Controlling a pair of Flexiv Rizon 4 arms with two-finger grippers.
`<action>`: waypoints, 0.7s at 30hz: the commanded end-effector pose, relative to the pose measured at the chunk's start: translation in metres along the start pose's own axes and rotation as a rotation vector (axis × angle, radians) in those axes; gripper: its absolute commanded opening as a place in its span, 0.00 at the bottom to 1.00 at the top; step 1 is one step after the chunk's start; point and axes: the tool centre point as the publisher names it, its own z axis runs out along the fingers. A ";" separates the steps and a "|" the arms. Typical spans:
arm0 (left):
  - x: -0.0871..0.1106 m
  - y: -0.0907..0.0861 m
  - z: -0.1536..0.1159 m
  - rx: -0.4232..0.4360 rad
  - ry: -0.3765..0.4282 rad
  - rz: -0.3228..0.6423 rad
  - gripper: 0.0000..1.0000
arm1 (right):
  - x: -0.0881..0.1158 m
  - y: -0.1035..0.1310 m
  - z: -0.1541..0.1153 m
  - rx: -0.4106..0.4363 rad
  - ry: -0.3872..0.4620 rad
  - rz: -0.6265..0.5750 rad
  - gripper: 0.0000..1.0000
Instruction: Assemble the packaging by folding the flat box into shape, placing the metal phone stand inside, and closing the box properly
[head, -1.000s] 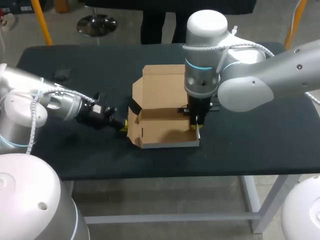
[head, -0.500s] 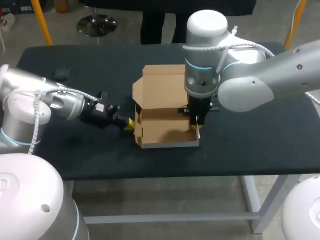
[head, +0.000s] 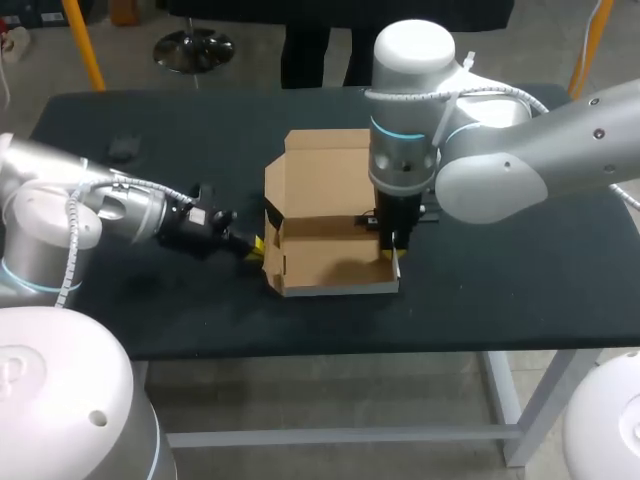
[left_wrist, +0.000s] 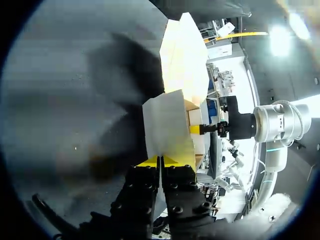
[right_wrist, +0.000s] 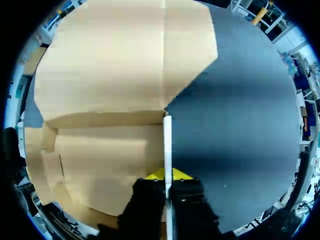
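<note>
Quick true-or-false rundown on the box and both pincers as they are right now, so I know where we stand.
1. The right pincer pinches the right wall of the box. True.
2. The lid is shut over the box. False: it is open, folded back at the far side.
3. The left pincer is at the box's left wall. True.
4. Something already lies inside the box. False: only bare cardboard shows inside.

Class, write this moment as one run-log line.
stage: folding | box: walls partly up, lid open | left gripper: opening at left wall | right gripper: shut on right wall
</note>
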 end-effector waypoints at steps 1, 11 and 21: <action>0.000 0.004 -0.004 0.011 0.001 0.000 0.18 | 0.001 0.001 -0.001 0.003 -0.003 0.000 0.00; 0.001 0.005 -0.001 -0.003 0.018 0.004 0.22 | 0.001 0.001 -0.001 0.003 -0.003 0.000 0.00; 0.009 0.005 0.008 -0.009 0.019 0.003 0.33 | 0.001 0.001 -0.001 0.003 -0.003 0.000 0.00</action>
